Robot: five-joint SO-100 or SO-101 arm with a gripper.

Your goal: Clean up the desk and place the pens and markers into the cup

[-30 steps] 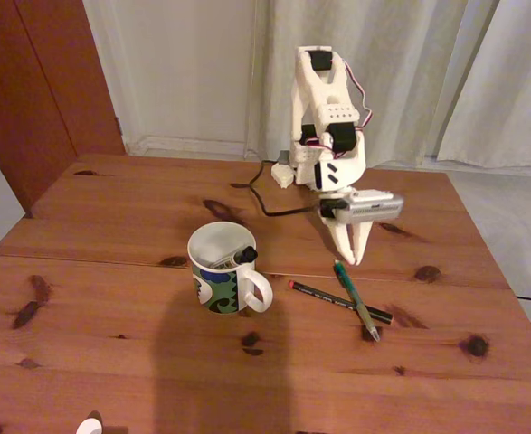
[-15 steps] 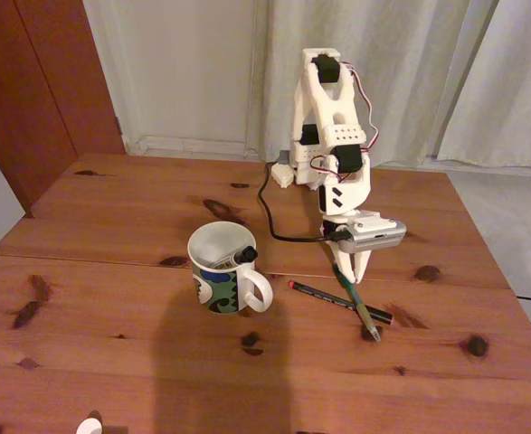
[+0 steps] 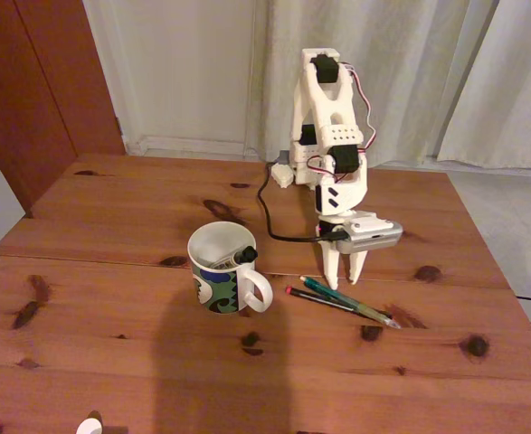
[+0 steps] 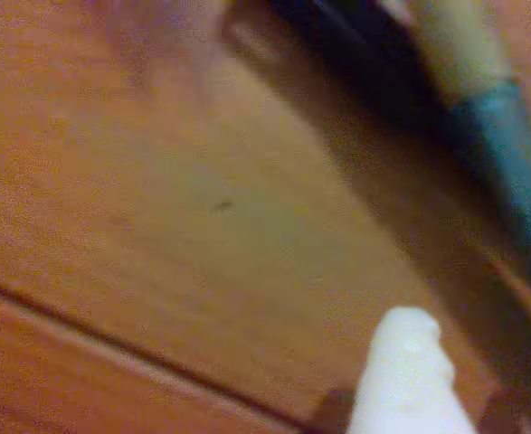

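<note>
The desk (image 3: pixel 111 298) carries one cup, one arm and three writing sticks. Over the last second the arm has lowered its gripper (image 3: pixel 343 276) from above the two loose pens to the tabletop, tips now at or just off the wood. In the same interval the teal-green pen (image 3: pixel 346 301) has swung — it crossed the black pen at a steep angle before and now lies almost parallel to it, just beside it, its barrel by the left fingertip as the fixed view shows it. The likely cause is a push from the descending fingers instead of a clean straddle. For the task this means the grasp is not yet secured: the jaws stand slightly parted with nothing between them, and a closing motion may catch both pens or neither.

Count, largest to smallest:
- One cup (image 3: pixel 222 271), white with a patterned lower half, upright, left of the gripper and well apart from it.
- One white marker (image 3: pixel 233 259) — already inside the cup, black cap leaning on the rim.
- One teal-green pen, on the desk; its barrel also shows in the wrist view (image 4: pixel 509 172).
- One thin black pen (image 3: pixel 324 299) with a red tip, on the desk.

One of three is stowed; two remain.
</note>
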